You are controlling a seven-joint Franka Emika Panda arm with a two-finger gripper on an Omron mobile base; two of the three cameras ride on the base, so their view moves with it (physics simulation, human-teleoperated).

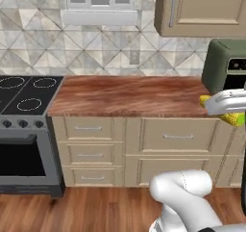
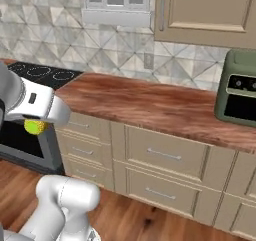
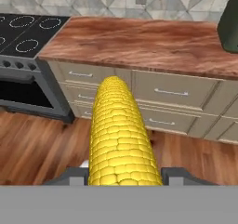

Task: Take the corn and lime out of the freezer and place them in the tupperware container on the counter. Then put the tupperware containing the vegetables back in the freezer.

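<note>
- The corn (image 3: 122,135), one cob, sits clamped lengthwise in the claw (image 3: 124,175), jaws half-closed against its sides, carried in the air in front of the drawers.
- It is out of the freezer but not yet in any container.
- The one counter (image 3: 139,42) lies ahead, near a green appliance (image 2: 239,92); lime, container and return to the freezer remain.

corn (image 3: 122,135) base cut off by bottom band | hand (image 1: 229,107) cropped at right edge (fingertips hidden)

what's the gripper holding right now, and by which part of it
The gripper holds the corn, clamped around its middle; both ends of the cob jut out past the fingers.
</note>
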